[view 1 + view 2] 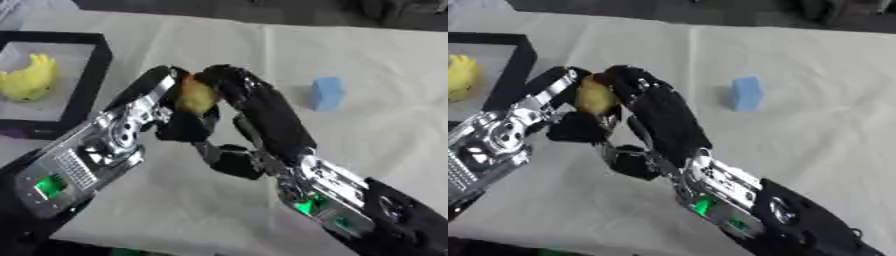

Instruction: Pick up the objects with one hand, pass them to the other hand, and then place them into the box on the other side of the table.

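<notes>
A small yellow-orange object is held above the middle of the table, caught between both hands. My left hand comes up from the lower left, its fingers and thumb curled around the object's left side. My right hand reaches in from the lower right, and its black fingers curl over the object's top and right side. Part of the object is hidden by the fingers. The black-rimmed box stands at the left edge.
A yellow item lies inside the box. A light blue block stands on the white cloth to the right of the hands. Dark shapes line the far edge.
</notes>
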`<state>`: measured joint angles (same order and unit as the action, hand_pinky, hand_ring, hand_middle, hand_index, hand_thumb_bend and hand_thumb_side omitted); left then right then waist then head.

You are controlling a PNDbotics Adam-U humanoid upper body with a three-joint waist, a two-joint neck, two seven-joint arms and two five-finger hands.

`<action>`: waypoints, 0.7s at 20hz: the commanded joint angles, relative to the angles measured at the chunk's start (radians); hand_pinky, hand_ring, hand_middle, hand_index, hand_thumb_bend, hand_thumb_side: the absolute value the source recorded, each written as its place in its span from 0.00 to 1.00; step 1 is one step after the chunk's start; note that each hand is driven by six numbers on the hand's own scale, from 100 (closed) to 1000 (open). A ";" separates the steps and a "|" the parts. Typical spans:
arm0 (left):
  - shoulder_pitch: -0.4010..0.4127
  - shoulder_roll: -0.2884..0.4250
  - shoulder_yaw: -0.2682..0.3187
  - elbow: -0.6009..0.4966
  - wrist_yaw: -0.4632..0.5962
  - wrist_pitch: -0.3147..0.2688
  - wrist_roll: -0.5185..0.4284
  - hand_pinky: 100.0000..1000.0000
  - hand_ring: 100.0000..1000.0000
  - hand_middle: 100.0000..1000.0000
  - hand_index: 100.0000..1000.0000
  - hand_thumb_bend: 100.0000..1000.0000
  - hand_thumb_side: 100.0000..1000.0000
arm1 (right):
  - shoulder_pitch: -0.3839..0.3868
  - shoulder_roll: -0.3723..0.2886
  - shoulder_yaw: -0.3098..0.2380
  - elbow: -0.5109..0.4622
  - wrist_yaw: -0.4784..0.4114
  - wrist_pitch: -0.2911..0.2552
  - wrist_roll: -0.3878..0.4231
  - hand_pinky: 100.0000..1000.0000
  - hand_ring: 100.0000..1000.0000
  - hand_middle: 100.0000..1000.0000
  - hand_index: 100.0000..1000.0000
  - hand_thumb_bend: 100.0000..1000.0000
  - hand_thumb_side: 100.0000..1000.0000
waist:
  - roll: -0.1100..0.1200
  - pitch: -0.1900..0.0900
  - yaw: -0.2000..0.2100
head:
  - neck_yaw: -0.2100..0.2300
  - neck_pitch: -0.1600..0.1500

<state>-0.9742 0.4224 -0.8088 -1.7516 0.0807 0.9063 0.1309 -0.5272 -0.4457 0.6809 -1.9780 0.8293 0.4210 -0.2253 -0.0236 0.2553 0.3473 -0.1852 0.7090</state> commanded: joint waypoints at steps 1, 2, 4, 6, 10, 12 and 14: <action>-0.005 0.026 0.004 -0.002 0.000 0.001 -0.010 0.73 0.30 0.39 0.53 0.00 0.04 | -0.011 -0.011 -0.013 -0.022 0.031 0.017 0.021 0.66 0.90 0.87 0.91 0.04 0.36 | 0.005 -0.016 0.001 | 0.005 -0.013; -0.003 0.027 0.003 0.001 0.000 0.001 -0.014 0.74 0.30 0.39 0.53 0.00 0.04 | -0.011 -0.011 -0.013 -0.022 0.040 0.022 0.025 0.66 0.91 0.89 0.92 0.03 0.38 | 0.006 -0.016 0.001 | 0.006 -0.013; 0.000 0.028 0.003 0.010 0.001 0.001 -0.020 0.73 0.30 0.38 0.52 0.00 0.04 | -0.011 -0.011 -0.014 -0.022 0.052 0.028 0.027 0.67 0.92 0.90 0.93 0.01 0.41 | 0.006 -0.017 0.001 | 0.006 -0.014; 0.006 0.028 0.002 0.023 0.005 0.001 -0.024 0.73 0.31 0.38 0.52 0.00 0.03 | -0.011 -0.011 -0.017 -0.022 0.060 0.033 0.022 0.68 0.94 0.94 0.97 0.00 0.52 | 0.007 -0.017 0.000 | 0.007 -0.015; 0.014 0.029 0.000 0.038 0.011 0.001 -0.028 0.73 0.31 0.38 0.52 0.00 0.03 | -0.010 -0.013 -0.016 -0.022 0.068 0.034 0.016 0.69 0.95 0.94 0.97 0.00 0.59 | 0.009 -0.018 -0.001 | 0.008 -0.018; 0.018 0.031 0.001 0.045 0.011 0.001 -0.026 0.73 0.32 0.38 0.52 0.00 0.02 | -0.010 -0.014 -0.015 -0.022 0.074 0.031 0.016 0.69 0.95 0.94 0.97 0.00 0.61 | 0.009 -0.018 0.000 | 0.008 -0.019; 0.021 0.032 0.003 0.054 0.011 0.001 -0.023 0.73 0.32 0.38 0.52 0.00 0.02 | -0.010 -0.014 -0.016 -0.022 0.081 0.030 0.014 0.70 0.95 0.95 0.98 0.00 0.63 | 0.009 -0.019 -0.001 | 0.009 -0.021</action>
<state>-0.9580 0.4218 -0.8080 -1.7314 0.0949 0.9019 0.1074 -0.5189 -0.4468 0.6865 -1.9668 0.8995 0.4531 -0.1989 -0.0194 0.2552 0.3470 -0.1776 0.7004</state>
